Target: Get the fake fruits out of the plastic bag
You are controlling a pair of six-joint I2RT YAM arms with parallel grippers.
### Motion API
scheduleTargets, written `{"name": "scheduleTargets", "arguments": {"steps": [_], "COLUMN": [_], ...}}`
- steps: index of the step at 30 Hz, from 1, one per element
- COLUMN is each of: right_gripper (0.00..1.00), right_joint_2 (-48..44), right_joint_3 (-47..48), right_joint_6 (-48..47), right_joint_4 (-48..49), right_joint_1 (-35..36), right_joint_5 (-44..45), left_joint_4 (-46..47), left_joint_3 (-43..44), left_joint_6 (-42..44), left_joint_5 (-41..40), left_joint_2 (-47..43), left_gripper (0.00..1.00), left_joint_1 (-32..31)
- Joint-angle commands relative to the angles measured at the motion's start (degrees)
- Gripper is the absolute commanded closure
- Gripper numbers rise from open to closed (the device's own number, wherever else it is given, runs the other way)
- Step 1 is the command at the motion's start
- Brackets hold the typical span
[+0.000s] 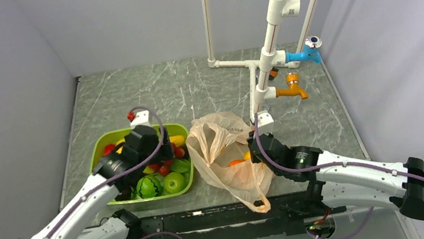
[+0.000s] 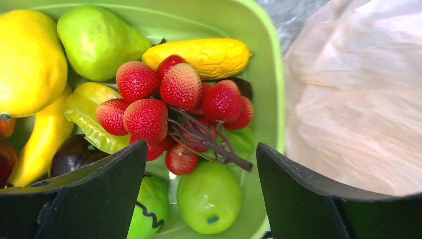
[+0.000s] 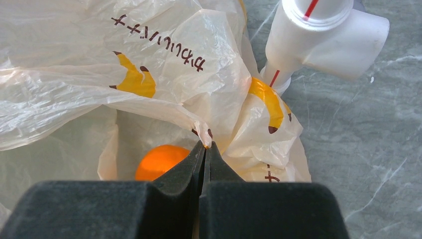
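Note:
The peach plastic bag lies on the table just right of the green tub. My right gripper is shut on a fold of the bag's rim, holding the mouth up. A round orange sits inside the bag, also visible from above as an orange through the film. My left gripper hangs open over the tub's right half. The bunch of red balls lies in the tub below it, free of both fingers.
The tub wall also holds a yellow pear, a green pear, a green apple and a striped watermelon. A white pipe frame with blue and orange taps stands right behind the bag.

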Motion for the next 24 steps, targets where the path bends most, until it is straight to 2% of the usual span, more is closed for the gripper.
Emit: {"name": "scheduleTargets", "arguments": {"steps": [1,3,9,14,17,19,22,24], "right_gripper": [1.0,1.0,1.0,1.0,1.0,1.0,1.0,1.0], "right_joint_2": [0.5,0.9,0.3,1.3,1.0,0.5,0.6,0.5], "right_joint_3": [0.6,1.0,0.8,1.7,2.0,2.0,2.4,2.5], "right_joint_6": [-0.6,-0.7,-1.4,-2.4,-2.2,-2.6,-2.8,-2.3], "right_joint_4": [1.8,1.7,2.9,3.2,2.7,2.9,2.5,1.9], "right_joint_1": [-0.2,-0.3,-0.3,-0.3,-0.3,-0.3,-0.3,-0.3], "right_joint_5": [-1.0,-0.9,-2.5,-2.8,-2.6,-2.7,-2.3,-2.0], "left_joint_4": [0.6,1.5,9.4,19.5,26.7,30.4,32.2,33.8], "left_joint_3": [1.1,0.4,-6.3,-12.5,-16.9,-17.0,-13.0,-9.8], "left_joint_6": [-1.3,-1.5,-4.3,-5.4,-6.8,-6.5,-2.5,0.6], "left_joint_5": [4.5,7.2,21.4,36.3,41.4,40.7,30.4,27.9], "left_joint_2": [-10.7,-15.4,-26.7,-28.5,-25.9,-22.5,-16.2,-10.0], "left_gripper": [0.12,0.08,0.08,0.1,0.15,0.18,0.18,0.18], "left_joint_1": [0.2,0.2,0.2,0.0,-1.8,-6.8,-22.4,-28.8]}}
